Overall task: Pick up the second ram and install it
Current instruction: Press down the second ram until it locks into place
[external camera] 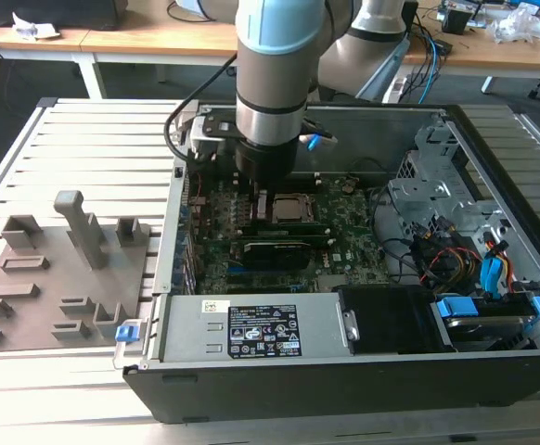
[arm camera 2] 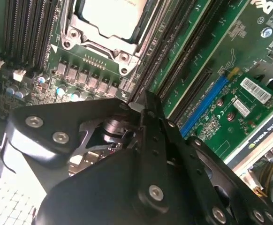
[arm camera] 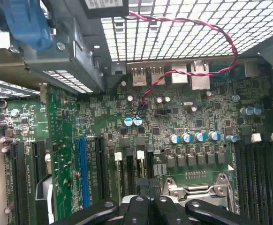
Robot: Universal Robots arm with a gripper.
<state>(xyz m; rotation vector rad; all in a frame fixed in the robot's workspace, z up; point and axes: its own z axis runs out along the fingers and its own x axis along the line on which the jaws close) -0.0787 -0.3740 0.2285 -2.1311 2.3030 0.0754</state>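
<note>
My gripper [external camera: 263, 197] is down inside the open computer case [external camera: 493, 158], over the green motherboard [external camera: 344, 222]. It is just beside the CPU socket [external camera: 293, 209]. In both wrist views the black fingers [arm camera 2: 148, 117] press together, so the gripper [arm camera: 149, 186] is shut. Its tips [arm camera 2: 136, 107] rest at the end of the long black memory slots [arm camera 2: 174, 51] next to the socket [arm camera 2: 108, 18]. White slot latches [arm camera: 118, 156] stand just ahead of the fingertips. The second ram is hidden; I cannot tell whether anything lies between the fingers.
A black graphics card [external camera: 275, 252] lies across the board below the socket. The power supply [external camera: 251, 329] and drive cage [external camera: 446, 185] with cables [external camera: 437, 255] crowd the case. A red and black wire [arm camera: 188, 28] hangs near the rear ports. A grey fixture plate [external camera: 57, 269] sits at the exterior view's left.
</note>
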